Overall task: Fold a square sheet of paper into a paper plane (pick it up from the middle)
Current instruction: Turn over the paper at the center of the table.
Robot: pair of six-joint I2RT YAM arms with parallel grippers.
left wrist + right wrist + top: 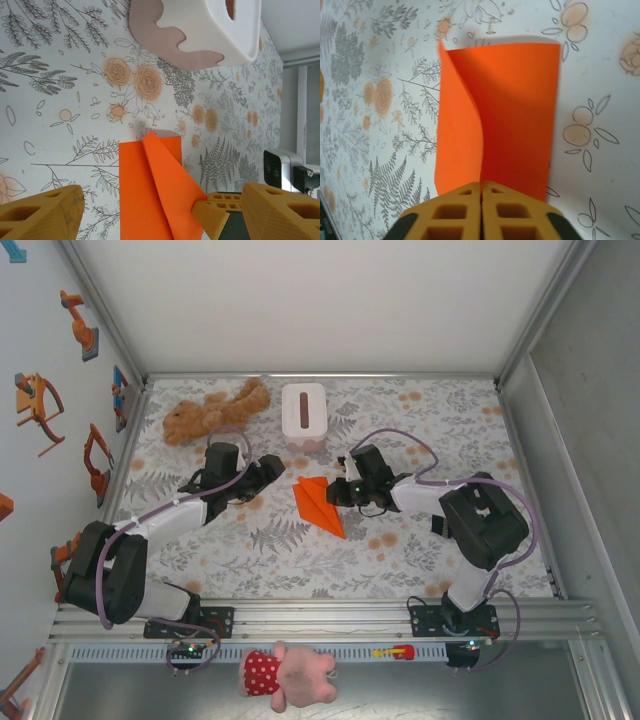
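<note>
A table under a white cloth printed with grey ferns and pale orange blossoms (420, 550) stood in a booth. A plain white panel (320, 300) rose behind its far edge. The pale left wall (35, 330) bore orange-and-blue decals (38, 405), possibly robot arms. A ribbed aluminium rail (320, 620) lined the near edge. Light was even.

Plane (318, 505) on mat (420, 540), nose near-right. My right gripper (338, 492) touches its right edge; my left gripper (276, 466) near, apart.
</note>
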